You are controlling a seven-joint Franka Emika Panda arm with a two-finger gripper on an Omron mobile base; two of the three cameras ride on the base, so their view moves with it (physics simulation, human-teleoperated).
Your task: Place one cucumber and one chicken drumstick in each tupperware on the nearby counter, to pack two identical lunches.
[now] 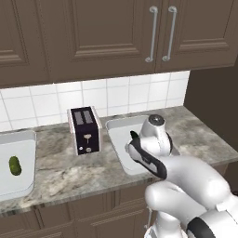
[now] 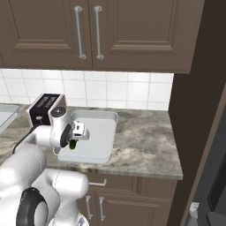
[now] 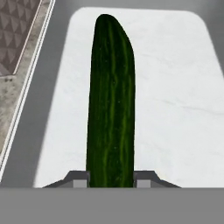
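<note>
My gripper (image 2: pixel 74 140) is shut on the long dark green cucumber (image 3: pixel 110 100), which sticks out lengthwise past the two fingertips (image 3: pixel 78 179). I hold it just above the pale floor of the right tupperware (image 2: pixel 99 132), which lies on the counter (image 2: pixel 141 132) to the right of the toaster. In the hand view the same tupperware (image 3: pixel 175 109) lies under the cucumber. The second tupperware (image 1: pixel 28 139) sits at the far left and holds a short, lighter green cucumber (image 1: pixel 15 166). The chicken drumstick is out of view.
A dark toaster (image 1: pixel 84 130) stands between the two trays, close to the left rim of the right one (image 1: pixel 118 128). A tiled wall and upper cabinets run behind the counter. A dark tall panel (image 2: pixel 194 132) bounds the counter on the right.
</note>
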